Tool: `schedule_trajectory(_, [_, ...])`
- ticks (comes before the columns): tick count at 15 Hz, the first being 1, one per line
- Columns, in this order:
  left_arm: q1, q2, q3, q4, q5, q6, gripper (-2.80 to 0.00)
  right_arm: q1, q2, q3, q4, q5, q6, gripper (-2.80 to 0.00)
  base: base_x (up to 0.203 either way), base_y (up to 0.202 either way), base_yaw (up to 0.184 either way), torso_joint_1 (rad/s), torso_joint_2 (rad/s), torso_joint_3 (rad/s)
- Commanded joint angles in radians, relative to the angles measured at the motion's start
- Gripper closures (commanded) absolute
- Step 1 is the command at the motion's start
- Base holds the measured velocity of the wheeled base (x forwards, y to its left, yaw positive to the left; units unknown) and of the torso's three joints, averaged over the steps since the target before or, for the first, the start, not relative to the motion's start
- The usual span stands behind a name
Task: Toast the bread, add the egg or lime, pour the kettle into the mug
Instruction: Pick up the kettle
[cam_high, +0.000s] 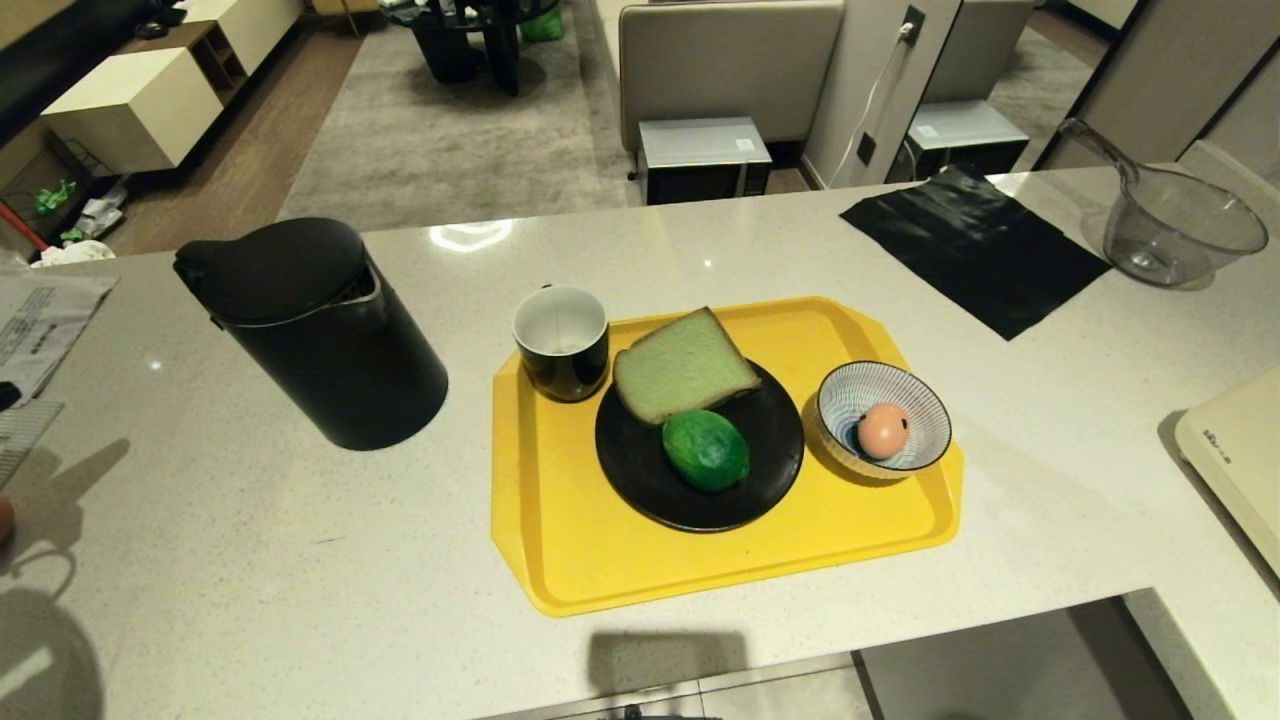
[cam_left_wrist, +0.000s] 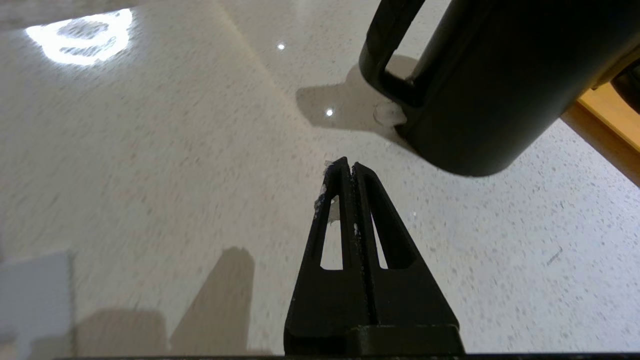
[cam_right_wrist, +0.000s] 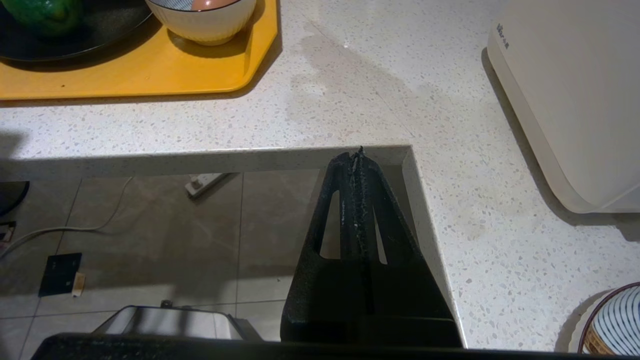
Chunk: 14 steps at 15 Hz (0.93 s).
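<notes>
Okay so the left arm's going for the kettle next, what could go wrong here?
The left gripper is shut, so it must open before taking the kettle handle. The mug sits tight against the bread, so spilled water could wet it.

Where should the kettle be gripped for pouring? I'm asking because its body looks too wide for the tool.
Probably by the kettle's side handle, a black upright loop standing clear of the wide body. The shut left tool is still high over the counter on that side, so open it and close across the loop.
</notes>
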Motion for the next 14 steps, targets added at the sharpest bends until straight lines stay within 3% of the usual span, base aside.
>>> schedule_trajectory(1, [-0.082,0.036,-0.054,-0.006,0.019,-0.001,0.00,0.000,0.001,0.028,-0.001,0.001,0.000,0.00,0.000,0.000,0.000,0.000,0.00,0.000])
schedule_trajectory(5, [-0.203,0.047,-0.085,-0.014,0.060,-0.004,0.00,-0.001,0.002,0.028,-0.001,0.001,0.000,0.00,0.000,0.000,0.000,0.000,0.00,0.000])
schedule_trajectory(8, [-0.224,0.043,-0.079,-0.100,0.088,-0.002,0.00,0.000,0.001,0.028,-0.001,0.001,0.000,0.00,0.000,0.000,0.000,0.000,0.00,0.000])
schedule_trajectory(14, [-0.213,-0.006,-0.002,-0.152,0.090,0.000,0.00,0.000,0.002,0.028,-0.001,0.001,0.000,0.00,0.000,0.000,0.000,0.000,0.00,0.000])
